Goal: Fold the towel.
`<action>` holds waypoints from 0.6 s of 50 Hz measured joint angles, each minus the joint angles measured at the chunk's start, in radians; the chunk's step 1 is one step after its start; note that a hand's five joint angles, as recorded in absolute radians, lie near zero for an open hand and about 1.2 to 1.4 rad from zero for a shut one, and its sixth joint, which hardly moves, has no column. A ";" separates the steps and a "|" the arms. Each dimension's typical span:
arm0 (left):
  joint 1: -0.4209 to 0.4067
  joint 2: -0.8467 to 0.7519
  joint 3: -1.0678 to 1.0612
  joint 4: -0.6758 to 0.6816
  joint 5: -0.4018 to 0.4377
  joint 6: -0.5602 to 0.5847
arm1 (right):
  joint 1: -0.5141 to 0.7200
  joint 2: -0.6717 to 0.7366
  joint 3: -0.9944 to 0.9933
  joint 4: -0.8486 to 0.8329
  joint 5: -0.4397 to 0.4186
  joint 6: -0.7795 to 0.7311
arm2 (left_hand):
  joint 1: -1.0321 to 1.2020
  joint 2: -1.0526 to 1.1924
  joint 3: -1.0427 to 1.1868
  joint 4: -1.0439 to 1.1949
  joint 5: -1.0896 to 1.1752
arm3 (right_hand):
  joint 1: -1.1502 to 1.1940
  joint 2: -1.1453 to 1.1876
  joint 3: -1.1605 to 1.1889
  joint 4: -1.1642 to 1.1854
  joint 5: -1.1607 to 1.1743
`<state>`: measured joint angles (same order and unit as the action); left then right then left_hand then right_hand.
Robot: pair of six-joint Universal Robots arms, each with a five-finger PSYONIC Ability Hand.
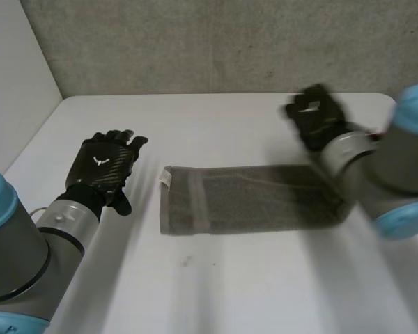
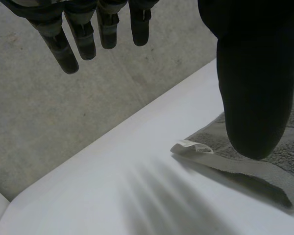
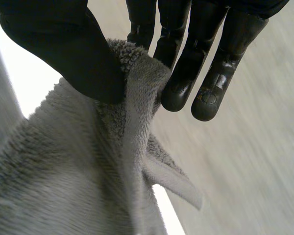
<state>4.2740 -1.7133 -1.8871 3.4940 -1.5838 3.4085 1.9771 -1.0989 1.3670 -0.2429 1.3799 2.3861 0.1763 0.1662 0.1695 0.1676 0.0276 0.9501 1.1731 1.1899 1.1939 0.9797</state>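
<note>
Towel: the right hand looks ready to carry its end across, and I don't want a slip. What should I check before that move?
1. Right hand pinching the towel end between thumb and fingers: ok.
2. Every layer caught in that pinch: cannot tell; a flap sticks out loose below the fingers.
3. Rest of the towel lying flat as a strip on the table: ok.
4. Left hand open and off the towel: ok.
5. Far end pinned for the fold: not ok; the end with the label lies free, with no hand on it.
</note>
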 measured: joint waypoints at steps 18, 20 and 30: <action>0.018 -0.008 0.000 0.019 0.000 0.000 | 0.437 0.326 -0.048 -0.166 -0.029 0.000 | 0.000 -0.001 0.000 -0.001 0.000 | -0.013 -0.025 -0.028 -0.020 -0.015; 0.022 -0.011 0.005 0.034 0.000 0.001 | 0.441 0.329 -0.039 -0.161 -0.041 0.010 | 0.000 -0.001 0.000 -0.001 0.000 | -0.129 -0.210 -0.227 -0.213 -0.161; 0.003 -0.044 0.076 0.065 -0.002 0.000 | 0.306 0.121 0.035 -0.079 -0.024 0.255 | 0.000 0.001 0.000 0.000 0.000 | -0.744 -0.943 -0.980 -0.963 -0.919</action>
<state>4.2774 -1.7577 -1.8107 3.5586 -1.5858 3.4083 2.2833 -0.9783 1.4015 -0.3218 1.3557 2.6407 0.1763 0.1675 0.1695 0.1679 0.0276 0.2064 0.2303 0.2104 0.2310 0.0606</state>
